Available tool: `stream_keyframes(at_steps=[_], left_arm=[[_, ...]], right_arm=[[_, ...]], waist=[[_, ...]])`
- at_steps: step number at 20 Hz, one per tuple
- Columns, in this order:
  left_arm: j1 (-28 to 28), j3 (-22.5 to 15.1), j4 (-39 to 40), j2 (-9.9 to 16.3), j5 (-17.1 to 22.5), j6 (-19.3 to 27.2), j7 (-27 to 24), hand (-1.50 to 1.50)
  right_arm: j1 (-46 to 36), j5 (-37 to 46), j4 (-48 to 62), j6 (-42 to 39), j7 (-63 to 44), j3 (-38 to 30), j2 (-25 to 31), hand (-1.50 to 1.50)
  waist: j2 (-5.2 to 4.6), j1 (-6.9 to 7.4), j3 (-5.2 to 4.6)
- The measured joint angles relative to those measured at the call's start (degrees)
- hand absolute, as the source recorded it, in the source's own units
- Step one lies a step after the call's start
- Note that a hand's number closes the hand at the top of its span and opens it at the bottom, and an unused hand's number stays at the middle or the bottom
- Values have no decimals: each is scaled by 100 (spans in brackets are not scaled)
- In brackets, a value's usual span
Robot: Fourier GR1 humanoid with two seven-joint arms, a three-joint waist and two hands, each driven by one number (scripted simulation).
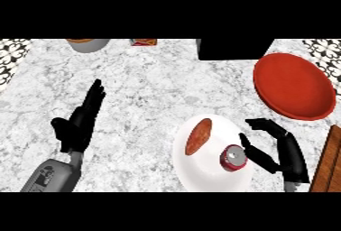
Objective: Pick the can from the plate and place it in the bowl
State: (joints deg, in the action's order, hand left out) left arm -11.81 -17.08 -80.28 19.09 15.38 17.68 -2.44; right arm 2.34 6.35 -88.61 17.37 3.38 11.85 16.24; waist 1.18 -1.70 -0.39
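Along the upper edge a grey pot (89, 44), a small red item (144, 42) and a black box (233, 48) are cut off, and a wooden board (329, 160) is clipped at the right. No writing is legible anywhere. The can (234, 158), red with a silver top, stands on the white plate (206, 173) beside a brown patty (198, 136). The right hand (283, 151) is curved just beside the can, fingers arched, not closed on it. The left hand (81, 119) rests with fingers straight and holds nothing. The red bowl (294, 85) sits well apart from the can.
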Motion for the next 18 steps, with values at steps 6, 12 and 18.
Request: stream_keyframes(at_steps=[6,12,18], left_arm=[[178,-13,-259,-33,-13,67,62,0],[173,-41,-420,-79,-120,69,176,0],[109,40,-478,-42,-140,-37,265,0]], right_arm=[[1095,829,-1090,1568,1157,683,-1076,-150],[2099,2434,-2394,2418,625,1419,-1246,-150],[2716,4066,-3646,1810,-1213,1609,-1272,-150]], waist=[[-28,-12,29],[-78,60,24],[-111,116,18]])
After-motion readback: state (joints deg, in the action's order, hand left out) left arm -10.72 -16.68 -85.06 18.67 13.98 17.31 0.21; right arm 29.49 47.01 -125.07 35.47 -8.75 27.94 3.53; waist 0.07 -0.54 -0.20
